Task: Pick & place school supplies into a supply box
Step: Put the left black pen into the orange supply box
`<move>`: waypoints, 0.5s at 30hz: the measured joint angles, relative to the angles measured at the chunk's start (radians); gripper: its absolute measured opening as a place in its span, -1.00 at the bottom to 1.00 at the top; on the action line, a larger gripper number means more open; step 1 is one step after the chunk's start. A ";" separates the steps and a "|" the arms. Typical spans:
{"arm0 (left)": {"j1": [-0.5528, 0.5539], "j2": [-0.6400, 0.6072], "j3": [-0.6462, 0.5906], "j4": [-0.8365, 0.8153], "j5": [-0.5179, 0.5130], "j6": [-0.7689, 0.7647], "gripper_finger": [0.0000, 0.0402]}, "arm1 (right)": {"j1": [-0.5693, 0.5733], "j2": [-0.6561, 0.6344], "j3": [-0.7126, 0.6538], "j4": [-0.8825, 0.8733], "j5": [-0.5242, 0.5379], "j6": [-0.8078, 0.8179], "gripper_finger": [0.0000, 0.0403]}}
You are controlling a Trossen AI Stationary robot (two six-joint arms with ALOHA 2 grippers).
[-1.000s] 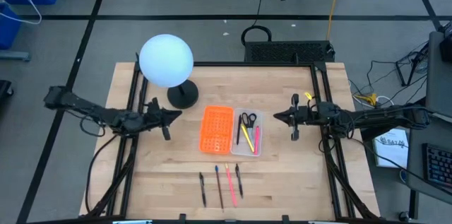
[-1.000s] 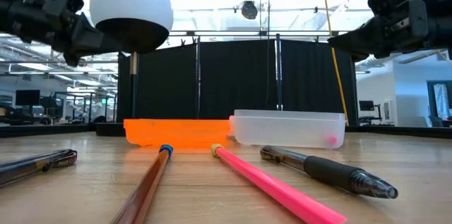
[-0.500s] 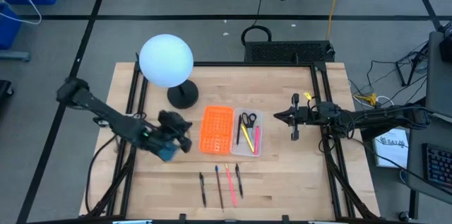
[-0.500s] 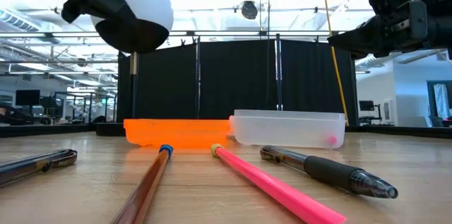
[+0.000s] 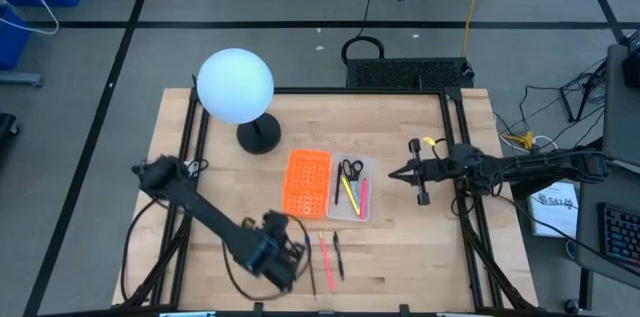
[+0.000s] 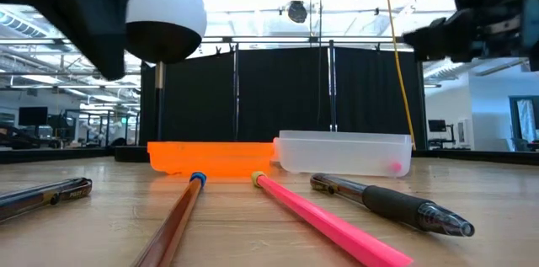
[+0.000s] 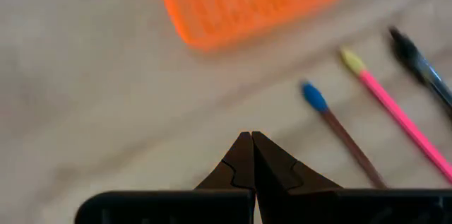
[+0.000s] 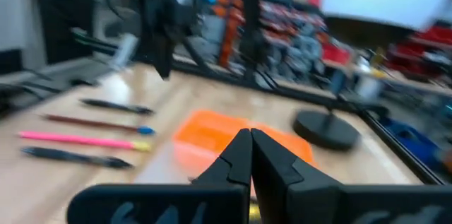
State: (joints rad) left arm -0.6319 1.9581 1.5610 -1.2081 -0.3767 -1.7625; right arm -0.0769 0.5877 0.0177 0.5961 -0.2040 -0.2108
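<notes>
The left gripper (image 5: pixel 285 262) hangs clenched and empty over the tabletop's (image 5: pixel 420 247) near edge, beside the loose pens (image 5: pixel 331 254); the right gripper (image 5: pixel 397 171), also clenched and empty, waits just right of the box (image 5: pixel 352 215), which holds scissors (image 5: pixel 350 170) and three writing tools; the orange panel (image 5: pixel 307 184) adjoins it.

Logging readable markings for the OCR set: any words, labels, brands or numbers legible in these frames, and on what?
Nothing can be read.
White paper on the floor right of the table, high view: dark print, too small to read.
Dark pen nearest the low camera: pale marking on its barrel, blurred.
Supply box, orange panel, pink pencil: no lettering visible.
Left gripper, right gripper: no markings.
</notes>
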 joint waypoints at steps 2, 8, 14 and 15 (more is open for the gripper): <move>-0.025 0.048 0.071 -0.022 0.010 -0.050 -0.99 | 0.000 0.000 0.000 0.039 -0.073 0.011 -1.00; -0.099 0.139 0.212 -0.028 -0.056 -0.173 -0.99 | 0.000 -0.028 0.000 0.063 -0.214 0.089 -1.00; -0.118 0.208 0.220 -0.025 0.001 -0.320 -0.99 | 0.039 -0.062 0.000 0.014 -0.218 0.129 -1.00; -0.116 0.221 0.219 -0.017 0.030 -0.332 -0.99 | 0.048 -0.065 0.000 0.003 -0.217 0.116 -1.00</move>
State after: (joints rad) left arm -0.7476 2.1795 1.7802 -1.2251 -0.3466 -2.0948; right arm -0.0289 0.5229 0.0174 0.5993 -0.4213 -0.0950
